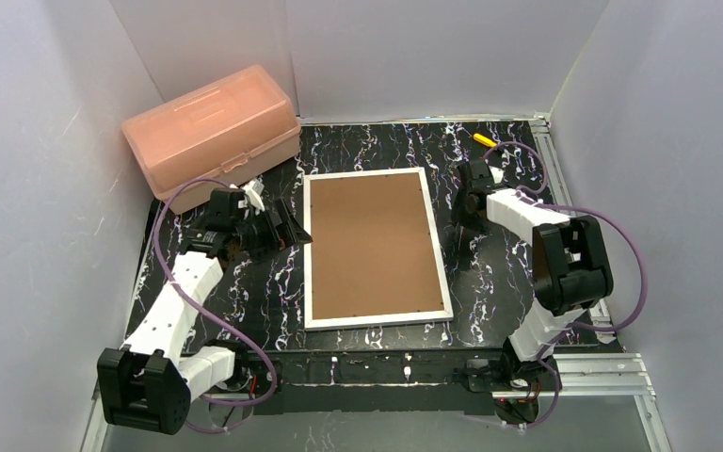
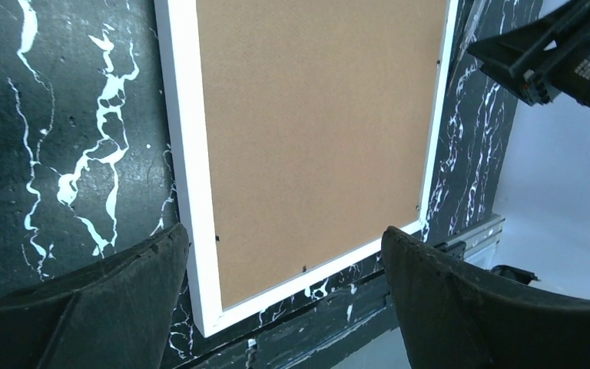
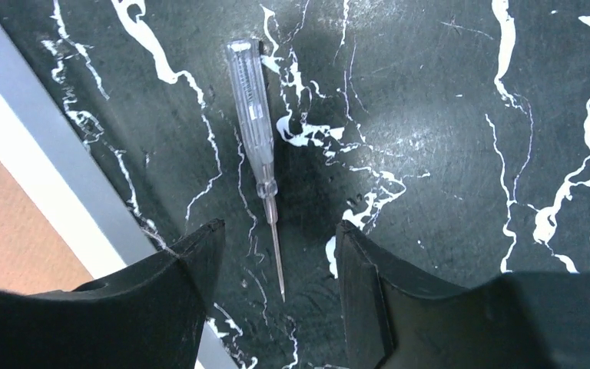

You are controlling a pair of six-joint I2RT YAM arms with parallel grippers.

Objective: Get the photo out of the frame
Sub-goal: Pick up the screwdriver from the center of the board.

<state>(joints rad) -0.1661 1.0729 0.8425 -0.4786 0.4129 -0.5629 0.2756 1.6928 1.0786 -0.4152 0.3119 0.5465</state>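
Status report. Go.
Left gripper open at frame edge. Right gripper open, straddling screwdriver tip. Frame face down, backing on; photo hidden.

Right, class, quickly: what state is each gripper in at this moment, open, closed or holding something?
Left gripper: open, empty, over the left edge of the frame.
Right gripper: open, fingers either side of the screwdriver, not gripping it.

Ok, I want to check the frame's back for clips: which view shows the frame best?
Top external: the whole frame lies back up, all four edges in view. Left wrist shows it closer but cuts off one end. Right wrist catches only a strip of its edge.
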